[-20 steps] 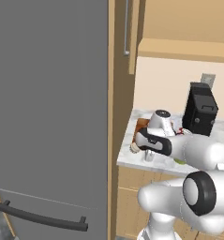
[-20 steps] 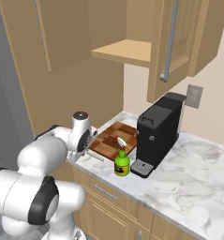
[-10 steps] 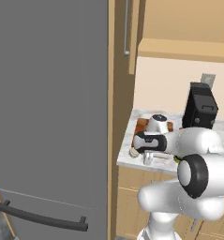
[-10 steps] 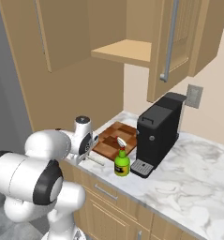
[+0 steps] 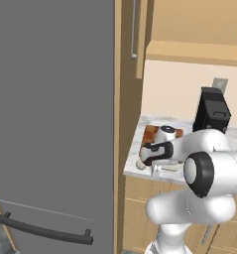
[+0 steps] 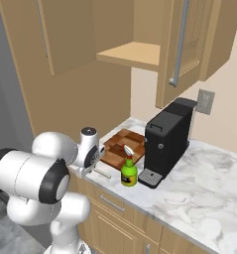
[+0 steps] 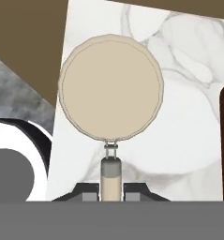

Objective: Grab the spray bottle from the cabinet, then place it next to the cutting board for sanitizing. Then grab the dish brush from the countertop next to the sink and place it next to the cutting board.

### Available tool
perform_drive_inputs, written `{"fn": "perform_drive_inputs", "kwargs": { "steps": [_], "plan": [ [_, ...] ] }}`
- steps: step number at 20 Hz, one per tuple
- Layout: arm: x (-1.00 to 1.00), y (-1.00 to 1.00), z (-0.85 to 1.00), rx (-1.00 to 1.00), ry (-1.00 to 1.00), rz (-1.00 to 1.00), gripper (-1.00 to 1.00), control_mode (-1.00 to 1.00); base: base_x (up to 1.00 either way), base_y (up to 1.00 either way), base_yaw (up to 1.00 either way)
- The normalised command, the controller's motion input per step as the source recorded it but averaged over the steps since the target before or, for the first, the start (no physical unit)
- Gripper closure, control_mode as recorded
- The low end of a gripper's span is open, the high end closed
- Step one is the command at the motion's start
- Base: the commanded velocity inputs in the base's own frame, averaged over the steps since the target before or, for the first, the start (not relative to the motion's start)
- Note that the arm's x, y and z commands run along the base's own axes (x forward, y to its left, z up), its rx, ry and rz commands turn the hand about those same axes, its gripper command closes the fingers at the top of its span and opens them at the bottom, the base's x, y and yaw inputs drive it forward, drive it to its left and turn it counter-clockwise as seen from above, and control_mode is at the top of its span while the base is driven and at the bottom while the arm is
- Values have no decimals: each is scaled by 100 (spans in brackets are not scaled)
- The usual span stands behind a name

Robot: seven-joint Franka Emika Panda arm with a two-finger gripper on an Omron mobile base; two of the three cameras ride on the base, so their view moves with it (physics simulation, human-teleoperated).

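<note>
Brush (image 7: 111, 89) handle sits clamped between your end effector's (image 7: 110, 191) tips, its round head hanging over the marble surface (image 7: 179, 140) near the front edge, beside the cutting board (image 6: 121, 148). Your grip is high on the thin handle, close to the head, so the other end may swing or twist loose. Release too near the edge and it could roll off; the spray bottle (image 6: 129, 171) stands just beside the board.

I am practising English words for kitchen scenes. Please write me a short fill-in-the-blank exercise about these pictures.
1. The gripper is shut on the ____ of the dish brush.
2. The spray bottle stands on the ____.
3. The cutting board lies next to a black ____ machine.

Missing words: handle; countertop; coffee
</note>
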Motion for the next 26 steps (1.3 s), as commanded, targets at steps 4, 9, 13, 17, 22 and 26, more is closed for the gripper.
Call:
{"fn": "perform_drive_inputs", "kwargs": {
  "steps": [4, 9, 13, 17, 22, 26],
  "plan": [
    [18, -4, -1, 0, -6, 0, 100, -100, 0, 0, 0],
    [22, -20, 0, 0, -3, 0, 100, -100, 0, 0, 0],
    [21, -17, -5, 0, -6, 0, 100, -100, 0, 0, 0],
    [23, -5, -19, 0, -6, 0, 100, -100, 0, 0, 0],
    [19, 0, -33, 0, -5, 0, 100, -100, 0, 0, 0],
    [6, 0, -40, 0, -4, 0, -100, -100, 0, 0, 0]
  ]
}}
